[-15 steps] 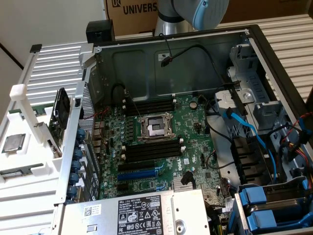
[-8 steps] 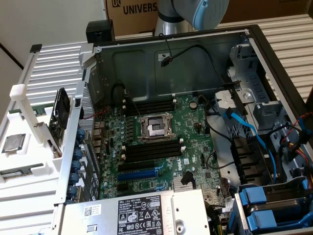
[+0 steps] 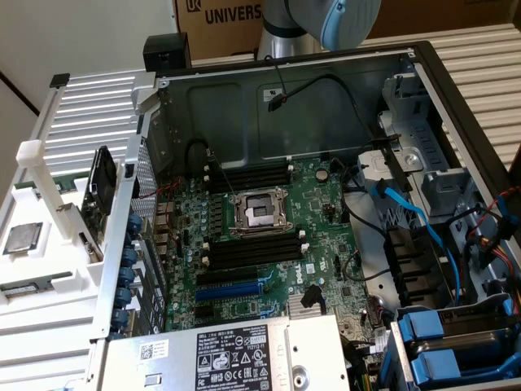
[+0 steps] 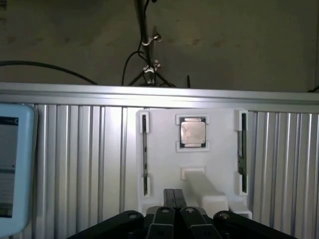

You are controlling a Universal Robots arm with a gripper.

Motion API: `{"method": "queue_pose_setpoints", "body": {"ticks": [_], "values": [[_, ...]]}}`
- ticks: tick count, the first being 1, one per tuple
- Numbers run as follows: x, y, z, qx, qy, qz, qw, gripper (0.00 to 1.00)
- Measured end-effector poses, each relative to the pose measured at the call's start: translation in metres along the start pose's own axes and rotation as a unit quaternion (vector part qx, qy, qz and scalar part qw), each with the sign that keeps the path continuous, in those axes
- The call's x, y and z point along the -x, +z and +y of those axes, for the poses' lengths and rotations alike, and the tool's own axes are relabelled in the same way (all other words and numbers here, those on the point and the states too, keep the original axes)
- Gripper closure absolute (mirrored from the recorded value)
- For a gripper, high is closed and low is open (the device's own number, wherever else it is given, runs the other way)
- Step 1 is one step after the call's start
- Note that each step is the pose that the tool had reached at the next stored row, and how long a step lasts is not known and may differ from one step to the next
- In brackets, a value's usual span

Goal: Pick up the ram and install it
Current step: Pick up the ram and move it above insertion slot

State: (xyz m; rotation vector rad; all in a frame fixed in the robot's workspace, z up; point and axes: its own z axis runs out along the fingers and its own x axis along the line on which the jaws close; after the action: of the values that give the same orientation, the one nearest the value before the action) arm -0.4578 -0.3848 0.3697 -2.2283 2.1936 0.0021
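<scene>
A white holder [image 4: 164, 164] lies on the ribbed metal table, and my gripper [image 4: 174, 198] hangs above its near edge with the two black fingers pressed together, shut on nothing. A thin ram stick [image 4: 144, 149] stands on edge in a slot on one side of the holder. A second ram stick [image 4: 242, 149] stands in the slot on the other side. In the exterior view the holder [image 3: 49, 269] sits at the left beside the open computer case, with a ram stick [image 3: 26, 287] lying in it. Long black memory slots [image 3: 248, 251] flank the processor socket [image 3: 259, 213].
A square processor chip [image 4: 192, 132] sits in the holder between the two sticks. A light-blue-edged tablet [image 4: 12, 169] lies beside the holder. Inside the case [image 3: 407, 61] are a blue expansion slot [image 3: 236, 287], loose cables [image 3: 407, 212], blue drive caddies [image 3: 444, 350] and the power supply [image 3: 236, 354]. The arm [image 3: 326, 20] rises behind the case.
</scene>
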Motion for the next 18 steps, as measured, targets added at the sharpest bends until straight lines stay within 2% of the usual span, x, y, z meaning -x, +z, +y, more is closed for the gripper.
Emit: {"method": "queue_pose_setpoints", "body": {"ticks": [5, 12, 18], "values": [[-0.004, 0.0091, 0.0005, 0.0006, 0.000, 0.0000, 1.0000, 0.89], [-0.016, 0.0217, 0.0008, 0.0007, 0.000, -0.0005, 1.0000, 0.89], [-0.018, 0.0325, 0.0010, 0.0009, 0.000, -0.0005, 1.0000, 0.89]]}}
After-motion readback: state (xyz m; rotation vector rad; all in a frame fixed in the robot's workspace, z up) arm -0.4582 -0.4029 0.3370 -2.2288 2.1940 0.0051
